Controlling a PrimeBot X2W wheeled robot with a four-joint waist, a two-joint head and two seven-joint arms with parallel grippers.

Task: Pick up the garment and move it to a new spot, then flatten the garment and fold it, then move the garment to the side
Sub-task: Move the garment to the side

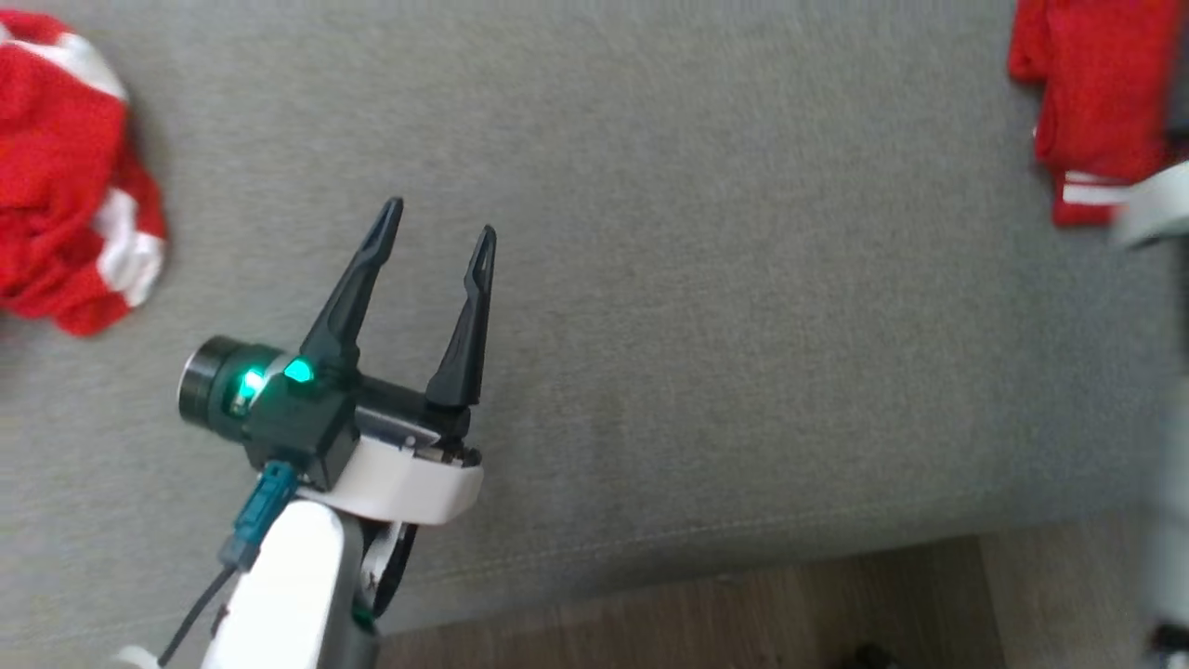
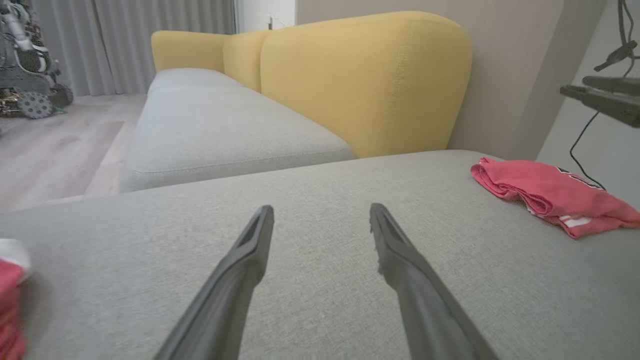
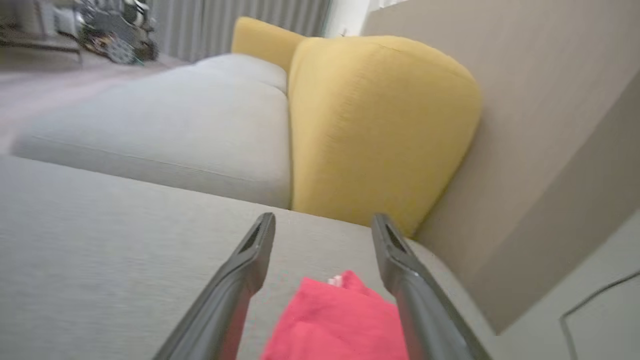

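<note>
A crumpled red and white garment (image 1: pixel 65 177) lies at the left of the grey cushion (image 1: pixel 706 307); its edge shows in the left wrist view as a red heap (image 2: pixel 7 310). A folded red garment (image 1: pixel 1096 93) lies at the far right, also seen as a flat red bundle (image 2: pixel 555 195). My left gripper (image 1: pixel 439 220) hovers open over bare cushion between the two, nothing between its fingers (image 2: pixel 321 210). My right gripper (image 3: pixel 324 218) is open just above the folded red garment (image 3: pixel 340 320), not gripping it. Its pale forearm (image 1: pixel 1152 204) is blurred at the right edge.
A yellow backrest (image 2: pixel 365 80) rises behind the cushion, with a second grey seat (image 2: pixel 215 130) beyond. A beige wall (image 3: pixel 525 150) stands close to the folded garment. The cushion's front edge drops to wooden floor (image 1: pixel 743 613). My right gripper's dark fingers and a cable (image 2: pixel 600 100) are at the right.
</note>
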